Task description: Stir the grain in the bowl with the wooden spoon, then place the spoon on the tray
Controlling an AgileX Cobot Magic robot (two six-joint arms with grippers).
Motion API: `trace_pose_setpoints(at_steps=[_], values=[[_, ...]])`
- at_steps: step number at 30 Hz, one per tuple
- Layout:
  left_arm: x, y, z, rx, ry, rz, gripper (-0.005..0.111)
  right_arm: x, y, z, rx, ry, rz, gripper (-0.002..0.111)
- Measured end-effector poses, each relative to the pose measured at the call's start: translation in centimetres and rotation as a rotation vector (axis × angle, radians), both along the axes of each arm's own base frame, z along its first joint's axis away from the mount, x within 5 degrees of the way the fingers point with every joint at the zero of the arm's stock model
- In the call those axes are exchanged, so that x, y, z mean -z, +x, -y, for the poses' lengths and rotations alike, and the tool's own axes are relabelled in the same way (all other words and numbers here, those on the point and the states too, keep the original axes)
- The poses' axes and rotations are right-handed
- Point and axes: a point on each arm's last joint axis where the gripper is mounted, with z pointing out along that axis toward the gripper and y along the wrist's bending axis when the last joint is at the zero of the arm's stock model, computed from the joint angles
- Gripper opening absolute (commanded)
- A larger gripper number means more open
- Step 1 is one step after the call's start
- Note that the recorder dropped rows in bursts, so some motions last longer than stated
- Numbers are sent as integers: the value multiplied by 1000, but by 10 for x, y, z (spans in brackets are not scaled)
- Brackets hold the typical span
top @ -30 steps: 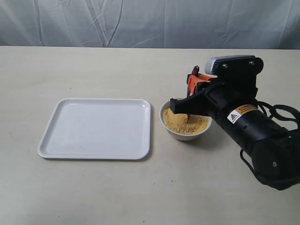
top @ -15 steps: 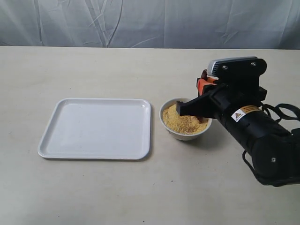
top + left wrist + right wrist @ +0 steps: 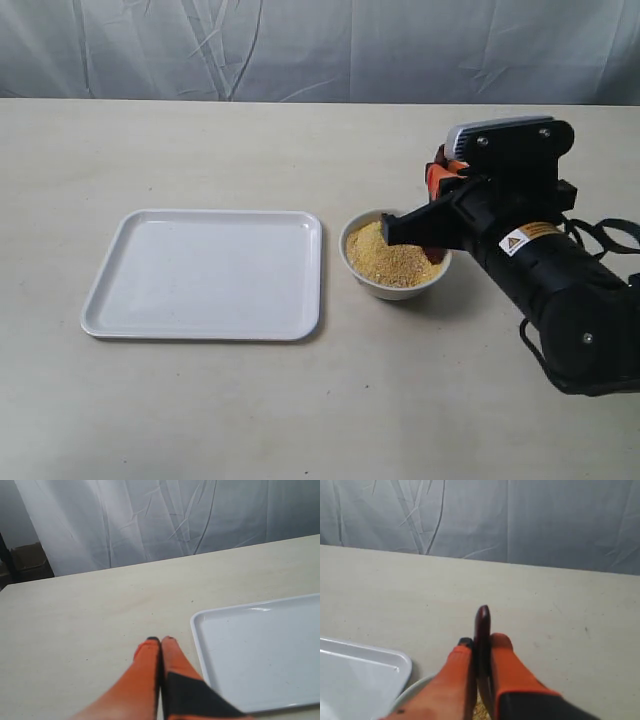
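Two grippers are here, but only one has anything to do. The right gripper [image 3: 480, 642] is pinching the slim handle of the wooden spoon [image 3: 482, 622], whose tip pokes up between the orange fingers. It hangs over the far-right side of the bowl [image 3: 395, 288]. The working end goes down towards the grain [image 3: 385, 262], out of my sight behind the arm. The left gripper [image 3: 160, 641] has its fingers pressed together on nothing, well away on the tray's far side from the bowl. The tray [image 3: 205, 272] sits just beside the bowl, bare. The grain is heaped near the rim, so a wide sweep could spill it onto the table [image 3: 300, 400]. Pressing the spoon against the wall might shove or tip so small a bowl.
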Motion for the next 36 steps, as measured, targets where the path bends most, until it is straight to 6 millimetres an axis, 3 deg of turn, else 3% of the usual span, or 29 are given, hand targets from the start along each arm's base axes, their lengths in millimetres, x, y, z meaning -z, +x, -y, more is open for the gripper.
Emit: trace_pose_setpoints(at_steps=[7, 17, 22, 28, 36], values=[[0, 0, 0, 0, 0, 0, 0, 5, -1, -10, -65, 126, -30, -1], [0, 0, 0, 0, 0, 0, 0, -29, -5, 3, 2, 149, 82, -1], [0, 0, 0, 0, 0, 0, 0, -21, -3, 6, 44, 116, 47, -1], [0, 0, 0, 0, 0, 0, 0, 2, 0, 0, 42, 138, -46, -1], [0, 0, 0, 0, 0, 0, 0, 0, -2, -7, -23, 209, -53, -1]])
